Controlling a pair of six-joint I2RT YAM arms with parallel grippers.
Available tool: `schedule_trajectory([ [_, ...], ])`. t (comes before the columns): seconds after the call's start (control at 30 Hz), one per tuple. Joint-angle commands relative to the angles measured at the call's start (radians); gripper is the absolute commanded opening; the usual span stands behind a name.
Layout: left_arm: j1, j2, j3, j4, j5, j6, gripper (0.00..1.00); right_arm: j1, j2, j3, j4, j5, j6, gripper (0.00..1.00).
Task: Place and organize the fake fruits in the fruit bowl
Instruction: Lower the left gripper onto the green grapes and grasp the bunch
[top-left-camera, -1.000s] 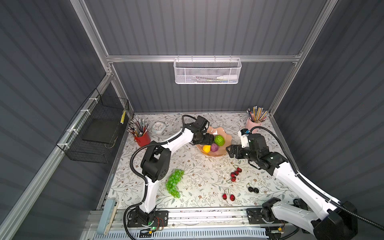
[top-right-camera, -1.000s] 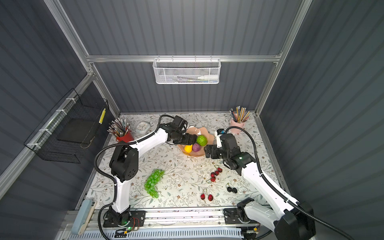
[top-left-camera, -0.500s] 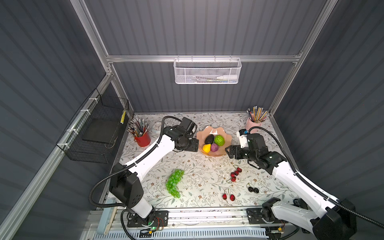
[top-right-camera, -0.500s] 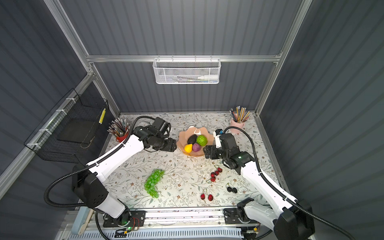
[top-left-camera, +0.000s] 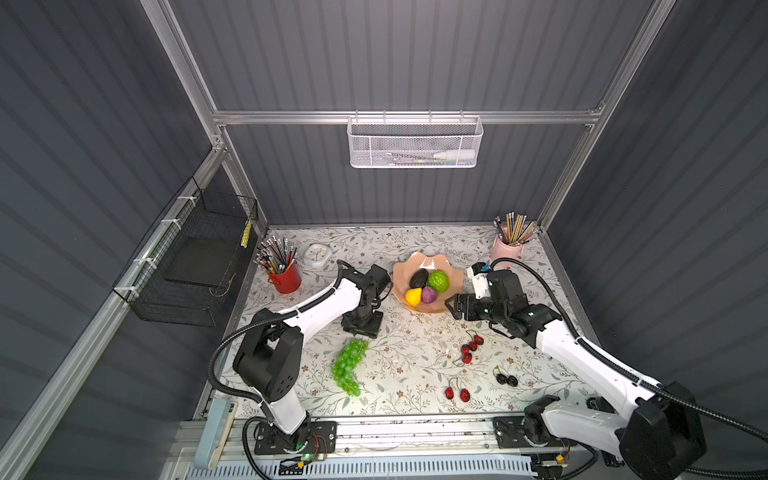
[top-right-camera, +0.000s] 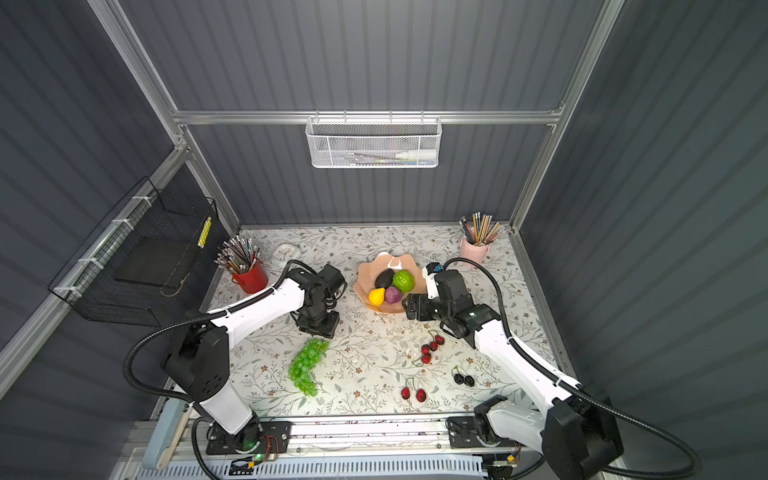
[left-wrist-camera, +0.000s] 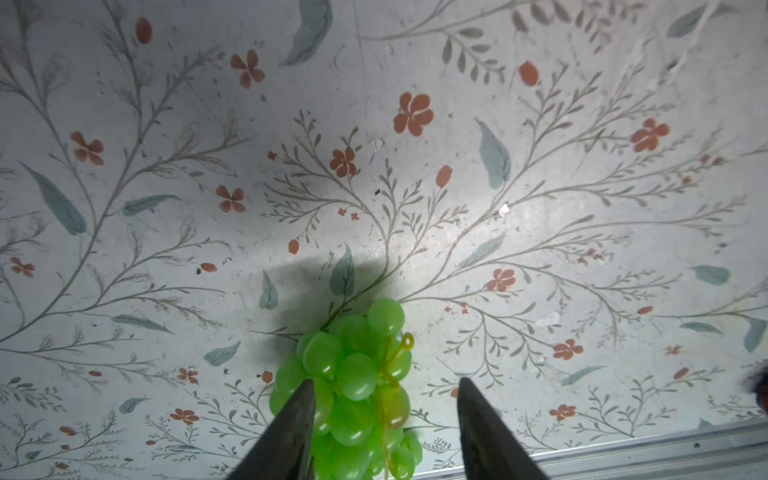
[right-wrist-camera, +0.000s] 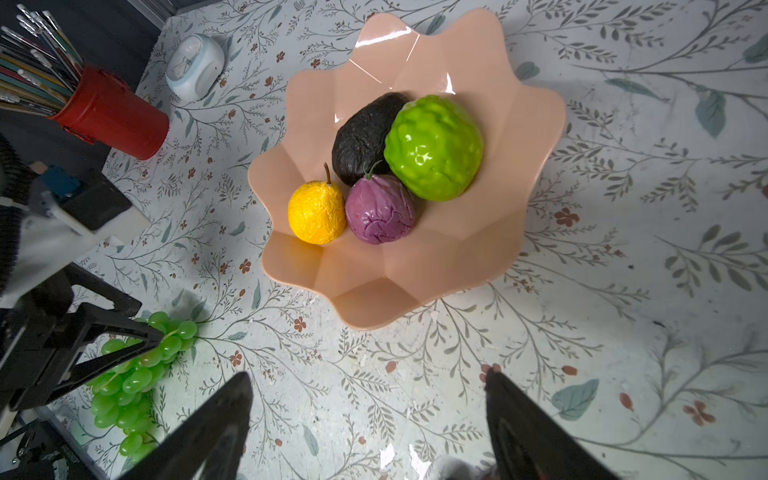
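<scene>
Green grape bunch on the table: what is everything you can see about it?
The green grape bunch is a cluster of glossy, translucent, plastic-looking balls on a thin yellow-green stem. It lies flat, stretched out on the floral table, left of centre, apart from the fruit bowl. The left gripper hovers over its end nearest the bowl, jaws apart on either side; whether they touch it cannot be told.

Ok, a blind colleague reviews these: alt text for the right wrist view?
A pink bowl holds an avocado, green ball, purple fruit and lemon. Grapes lie on the table under the left tool; the right tool is open.
</scene>
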Motion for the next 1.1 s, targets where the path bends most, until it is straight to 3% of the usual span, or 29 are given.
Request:
schedule_trajectory([
  [0.0, 0.002, 0.039, -0.018, -0.006, -0.002, 0.032, 0.50, 0.001, 0.015, -0.010, 0.031, -0.014, 0.012, 0.87],
  [0.13, 0.002, 0.063, -0.027, 0.006, -0.011, 0.040, 0.49, 0.000, 0.025, -0.018, 0.045, -0.017, 0.011, 0.87],
  [0.6, 0.002, 0.052, -0.037, 0.004, -0.010, 0.050, 0.14, -0.001, 0.063, -0.012, 0.068, -0.026, 0.005, 0.87],
  [1.07, 0.002, -0.013, -0.025, -0.042, -0.010, 0.051, 0.00, -0.002, 0.068, -0.005, 0.076, -0.032, 0.014, 0.87],
])
